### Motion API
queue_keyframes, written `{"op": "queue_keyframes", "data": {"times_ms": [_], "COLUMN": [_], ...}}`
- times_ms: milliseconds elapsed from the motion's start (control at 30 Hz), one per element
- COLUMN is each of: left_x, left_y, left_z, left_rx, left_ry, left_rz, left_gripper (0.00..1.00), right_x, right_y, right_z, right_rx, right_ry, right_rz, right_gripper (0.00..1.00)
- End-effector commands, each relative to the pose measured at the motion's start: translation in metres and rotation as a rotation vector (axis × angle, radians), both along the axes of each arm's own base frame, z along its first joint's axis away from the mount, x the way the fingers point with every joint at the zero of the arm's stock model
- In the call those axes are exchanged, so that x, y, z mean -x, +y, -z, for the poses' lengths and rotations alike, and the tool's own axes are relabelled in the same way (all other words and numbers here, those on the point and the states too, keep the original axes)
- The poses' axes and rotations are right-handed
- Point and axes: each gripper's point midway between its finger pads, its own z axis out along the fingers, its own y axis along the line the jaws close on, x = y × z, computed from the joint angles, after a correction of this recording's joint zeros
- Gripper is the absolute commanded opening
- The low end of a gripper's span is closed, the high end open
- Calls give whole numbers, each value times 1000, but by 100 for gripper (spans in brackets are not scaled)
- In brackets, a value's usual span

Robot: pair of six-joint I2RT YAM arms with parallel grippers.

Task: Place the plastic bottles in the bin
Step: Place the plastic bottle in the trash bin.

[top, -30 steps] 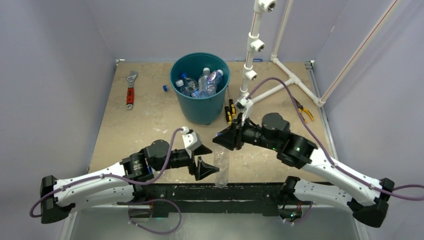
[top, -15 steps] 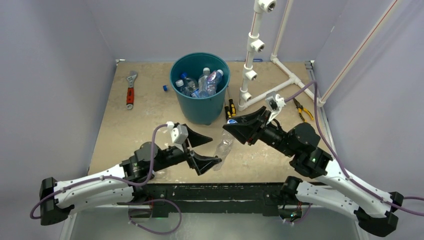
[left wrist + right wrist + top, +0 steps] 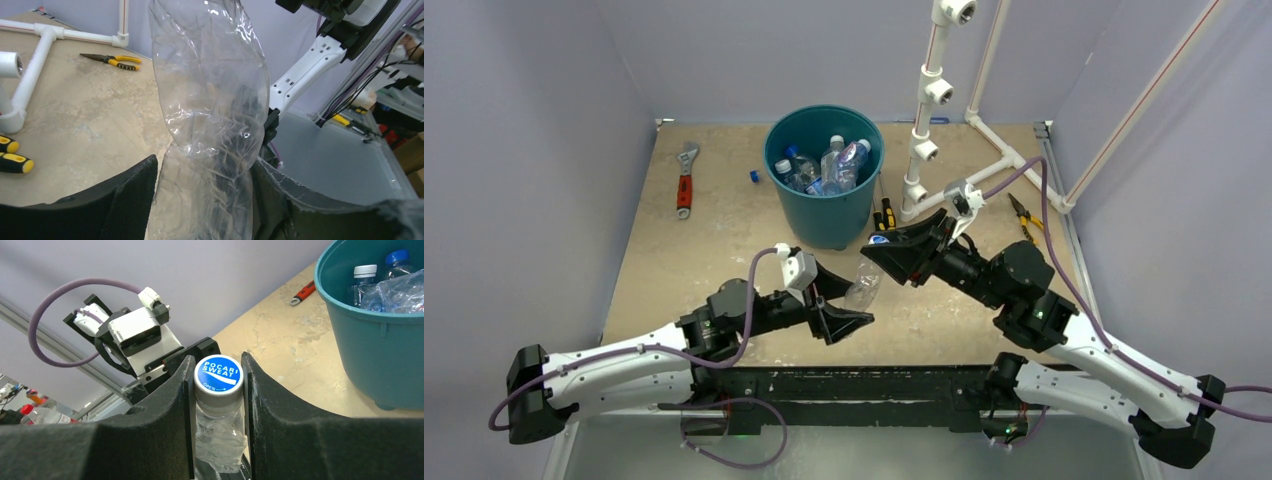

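Plastic bottle (image 3: 862, 285), clear and crumpled, sits between the two arms, at about 6 o'clock from the bin (image 3: 822, 215). The right gripper (image 3: 218, 361) pinches it tight at its blue cap (image 3: 218, 374). The left gripper (image 3: 205, 167) has the bottle's body between its fingers; I cannot tell if it squeezes. More bottles (image 3: 829, 165) lie in the bin.

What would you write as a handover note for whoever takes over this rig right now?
Right gripper: shut on the blue cap end of the crumpled clear bottle, held up between the two arms.
Left gripper: jaws stand around that bottle's lower end; whether they grip it cannot be told.
Bin: at the far middle of the table, with several bottles inside.
Done: those bottles are binned; no other bottle shows on the table.
Left: carry the held bottle over the bin and drop it in, probably with the right arm, whose grip looks firm.
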Motion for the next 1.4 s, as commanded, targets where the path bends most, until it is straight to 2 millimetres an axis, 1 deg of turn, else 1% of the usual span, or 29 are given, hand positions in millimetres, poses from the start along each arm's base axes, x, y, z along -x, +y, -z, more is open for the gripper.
{"op": "queue_keyframes", "data": {"times_ms": [0,133,167,200,233,267,300,333,367,433,500,633,800,933,1067,1133,1233,1267,1367], "left_x": [1,-3,-4,-5,-6,-7,-9,-9,-9,-8,-6,-1,2,5,3,3,5,8,19], "left_y": [-4,-3,-2,-1,1,2,4,6,7,11,12,12,10,10,9,10,12,13,13], "left_z": [-16,-15,-16,-16,-17,-18,-18,-19,-21,-24,-27,-30,-31,-33,-31,-30,-30,-32,-37], "left_rx": [1,-10,-11,-14,-15,-19,-25,-30,-33,-25,-16,-9,-14,-13,-31,-35,-26,-18,10], "left_ry": [-51,-66,-72,-79,-86,-90,-97,-106,-112,-127,-140,-156,-158,-165,-164,-165,-170,-175,-192], "left_rz": [19,1,-6,-14,-22,-33,-42,-47,-51,-51,-43,-17,4,22,12,13,19,28,82], "left_gripper": [51,18,11,5,0,0,0,0,0,0,0,0,0,0,0,0,0,0,0], "right_x": [13,18,19,19,19,19,20,19,20,23,22,21,16,13,10,13,18,21,29], "right_y": [-4,1,2,2,1,1,-1,-2,-5,-8,-9,0,10,16,20,20,12,9,4], "right_z": [-38,-39,-40,-39,-39,-37,-40,-36,-37,-32,-28,-16,-9,-5,-3,-8,-21,-25,-34], "right_rx": [-85,-56,-47,-33,-19,8,16,50,67,97,123,159,171,180,174,155,122,109,81], "right_ry": [-55,-54,-53,-51,-51,-42,-47,-25,-15,19,37,83,117,132,144,126,78,58,3], "right_rz": [-44,-84,-90,-92,-90,-88,-85,-78,-75,-81,-72,-97,-106,-108,-108,-119,-120,-124,-148], "right_gripper": [0,0,0,2,19,37,53,63,68,73,74,74,67,63,56,58,70,71,72]}}
